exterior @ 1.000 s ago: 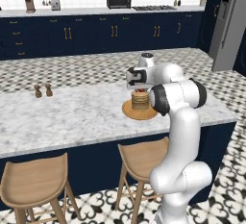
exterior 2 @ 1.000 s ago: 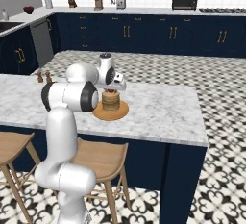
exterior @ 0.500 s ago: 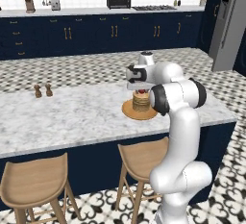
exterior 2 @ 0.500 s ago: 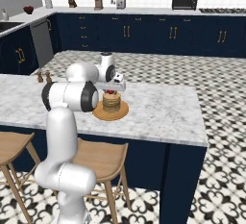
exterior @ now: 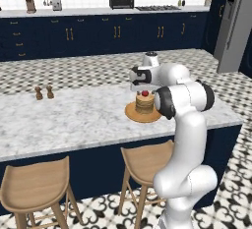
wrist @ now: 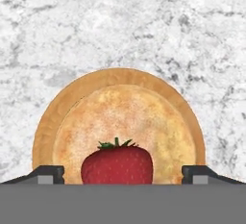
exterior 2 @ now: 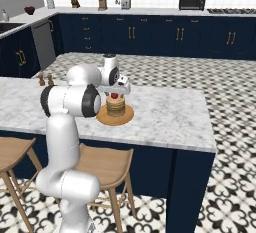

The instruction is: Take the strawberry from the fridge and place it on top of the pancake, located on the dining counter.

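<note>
2 small brown shakers (exterior: 43,93) at far left on the desk (exterior: 74,120), just beside each other, well apart from the plate. 2 wooden stools in the left base view, 1 (exterior: 34,186) lower left, 1 (exterior: 145,161) under the desk edge near the arm. Further right, 1 flat orange-brown plate (exterior: 132,113) on the marble top, carrying 1 thick tan pancake (exterior: 144,104) stack. On top of that stack, 1 strawberry (exterior: 144,94), bright red, resting on the pancake's upper face. Directly above, the gripper (exterior: 145,80), pointing down, jaws released and spread wide, gripping nothing. At far right in the back, 1 tall grey fridge (exterior: 235,24).

From the right base view: same 2 shakers (exterior 2: 45,80) at left, 1 plate (exterior 2: 102,120), 1 pancake (exterior 2: 116,106), 1 strawberry (exterior 2: 114,96) on top, gripper (exterior 2: 116,88) just over it.

In the hand view: 1 finger tip (wrist: 48,174) at left, then 1 strawberry (wrist: 116,164) with green leaves, seated on the pancake (wrist: 125,117) near its lower edge, then 1 finger tip at right; clear gaps on both sides between tips and fruit. Plate rim (wrist: 48,122) ringing the pancake, marble desk (wrist: 120,21) beyond.
</note>
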Available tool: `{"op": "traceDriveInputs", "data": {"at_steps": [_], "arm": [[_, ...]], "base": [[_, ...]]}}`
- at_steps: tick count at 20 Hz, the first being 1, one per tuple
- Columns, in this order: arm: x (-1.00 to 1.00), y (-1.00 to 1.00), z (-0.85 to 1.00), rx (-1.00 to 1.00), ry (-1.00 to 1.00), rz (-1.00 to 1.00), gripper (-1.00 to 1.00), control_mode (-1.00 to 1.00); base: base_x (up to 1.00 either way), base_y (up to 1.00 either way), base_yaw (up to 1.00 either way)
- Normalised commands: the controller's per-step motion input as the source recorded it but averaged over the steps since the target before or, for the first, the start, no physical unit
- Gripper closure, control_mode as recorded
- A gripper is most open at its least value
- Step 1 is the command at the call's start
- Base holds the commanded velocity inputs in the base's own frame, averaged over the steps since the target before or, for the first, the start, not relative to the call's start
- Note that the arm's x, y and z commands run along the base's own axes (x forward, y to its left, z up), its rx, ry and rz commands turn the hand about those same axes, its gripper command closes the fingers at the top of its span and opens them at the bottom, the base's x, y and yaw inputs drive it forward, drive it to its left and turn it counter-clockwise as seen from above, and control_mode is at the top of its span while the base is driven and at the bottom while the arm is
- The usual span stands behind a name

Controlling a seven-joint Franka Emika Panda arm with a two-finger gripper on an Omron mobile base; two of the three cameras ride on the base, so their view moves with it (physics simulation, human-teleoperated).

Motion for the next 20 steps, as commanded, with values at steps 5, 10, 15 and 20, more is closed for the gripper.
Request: {"op": "traceDriveInputs", "data": {"at_steps": [5, 10, 15, 20], "arm": [[-0.47, 0.02, 0.28, -0.05, -0.08, 0.0, -1.0, -1.0], [-1.0, 0.09, 0.55, -0.02, -0.16, 0.0, -1.0, -1.0], [-1.0, 0.53, 0.38, -0.01, -0.04, 0.04, -1.0, -1.0], [-1.0, 0.81, 0.04, -0.03, -0.03, 0.05, -1.0, -1.0]], "base": [[0.0, 0.0, 0.0], [0.0, 0.0, 0.0], [0.0, 0.0, 0.0], [0.0, 0.0, 0.0]]}}
